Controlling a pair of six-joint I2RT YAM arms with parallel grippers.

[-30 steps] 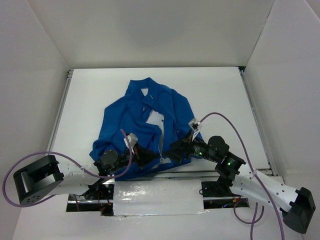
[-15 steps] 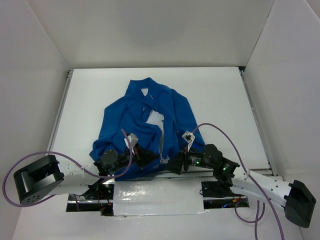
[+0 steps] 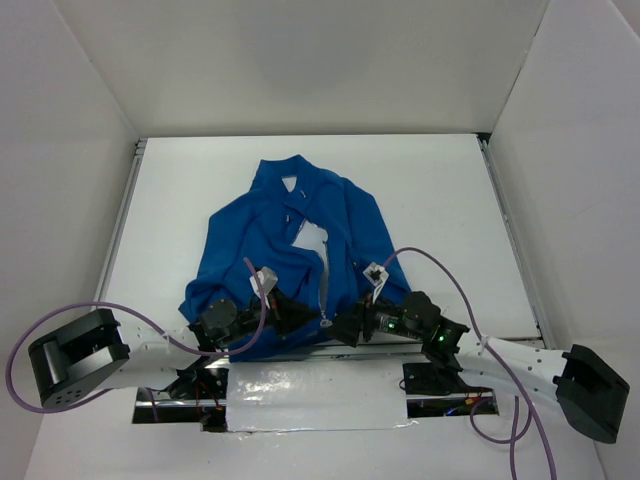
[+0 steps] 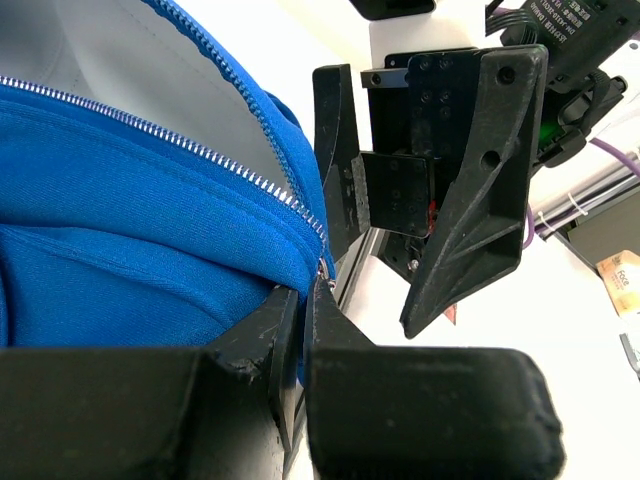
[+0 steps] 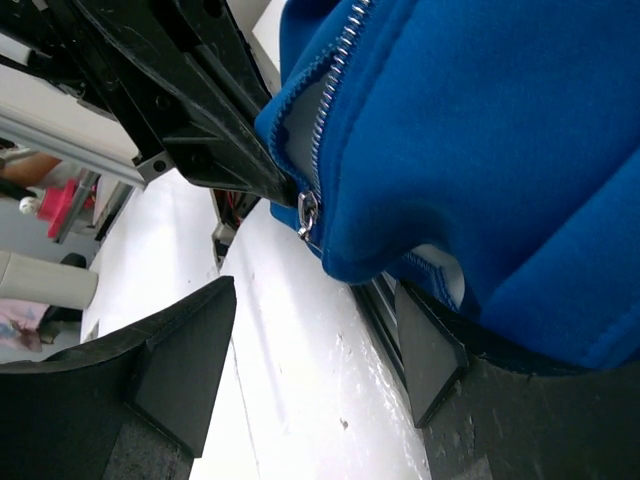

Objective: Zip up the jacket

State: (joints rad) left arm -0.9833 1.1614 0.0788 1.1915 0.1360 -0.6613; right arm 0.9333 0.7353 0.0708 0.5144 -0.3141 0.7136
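L end effector [image 4: 303, 292] clamps jacket [image 4: 140, 240] hem.

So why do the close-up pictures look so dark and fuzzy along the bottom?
Left wrist view: the left hand sits right at the lens, so it is dark and soft, while the jacket looks sharp. Right wrist view: the right hand blurs likewise; the table glares white. Top view: evenly lit.
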